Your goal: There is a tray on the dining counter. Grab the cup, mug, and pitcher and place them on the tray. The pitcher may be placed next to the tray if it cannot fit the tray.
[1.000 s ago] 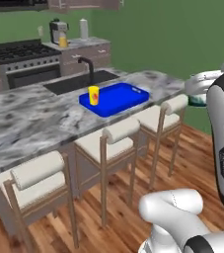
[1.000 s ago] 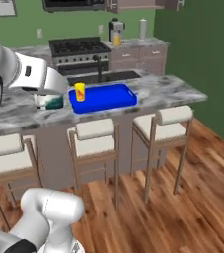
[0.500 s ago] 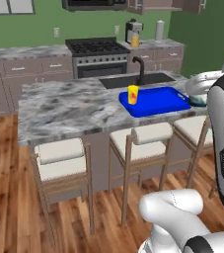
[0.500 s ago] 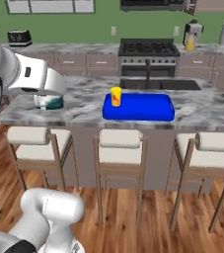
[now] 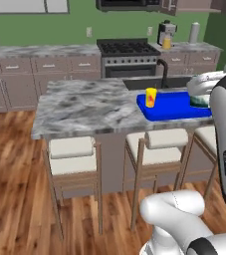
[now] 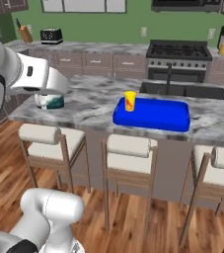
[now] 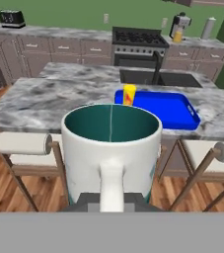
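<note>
My gripper [image 6: 46,97] is shut on the white-grey mug [image 6: 55,103], which has a teal inside and hangs upright in the air on the stool side of the dining counter [image 6: 91,101]. In the hand view the mug [image 7: 111,148] is close, handle toward the camera. The blue tray [image 6: 155,114] lies on the counter with the yellow cup [image 6: 130,101] standing at its far-left corner. The pitcher [image 5: 167,42] with orange contents stands on the back worktop right of the stove. From the left side, the mug [image 5: 202,101] and gripper [image 5: 199,92] show beside the tray [image 5: 171,109].
Wooden stools [image 6: 127,148] with cream seats line the counter's near edge. A sink with a black faucet [image 6: 168,79] lies behind the tray. The stove [image 5: 127,50], a toaster [image 6: 51,35] and a grey cylinder [image 5: 194,33] sit along the back wall.
The whole picture has shifted as the base drove around the counter, so the tray now lies more to the right. The mug stays in the shut gripper.
</note>
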